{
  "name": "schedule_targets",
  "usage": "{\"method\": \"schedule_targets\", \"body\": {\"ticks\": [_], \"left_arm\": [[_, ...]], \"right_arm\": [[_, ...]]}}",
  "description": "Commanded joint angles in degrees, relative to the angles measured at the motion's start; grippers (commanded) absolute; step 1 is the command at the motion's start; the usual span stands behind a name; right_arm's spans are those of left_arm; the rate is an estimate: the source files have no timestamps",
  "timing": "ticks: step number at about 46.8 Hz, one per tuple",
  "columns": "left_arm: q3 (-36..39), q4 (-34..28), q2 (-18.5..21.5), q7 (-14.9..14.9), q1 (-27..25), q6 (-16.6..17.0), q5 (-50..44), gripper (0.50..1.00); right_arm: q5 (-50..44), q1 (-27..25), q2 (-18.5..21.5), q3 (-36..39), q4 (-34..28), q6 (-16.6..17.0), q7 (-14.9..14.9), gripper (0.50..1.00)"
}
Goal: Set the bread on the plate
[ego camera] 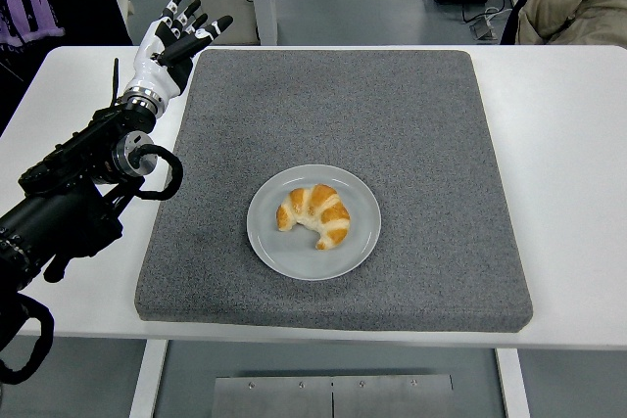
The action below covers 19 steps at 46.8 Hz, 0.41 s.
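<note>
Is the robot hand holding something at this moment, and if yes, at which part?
Nothing is held. The left robot hand is open above the table's far left; the croissant lies on the plate.

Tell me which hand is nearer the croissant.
Left. The left hand hangs open at the mat's far-left corner, well away from the croissant; the right hand isn't in view.
</note>
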Motion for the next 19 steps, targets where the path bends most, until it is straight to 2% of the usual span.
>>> {"method": "schedule_targets", "body": {"ticks": [1, 19], "left_arm": [[-0.13, 0.93, -0.31, 0.01, -0.22, -0.93, -0.66, 0.983], [-2.94, 2.78, -0.49, -0.95, 0.04, -3.57, -1.01, 0.983]], "right_arm": [[0.09, 0.00, 0.00, 0.00, 0.17, 0.10, 0.00, 1.000], [0.00, 1.05, 0.00, 0.00, 0.53, 0.01, 0.00, 1.000]]}}
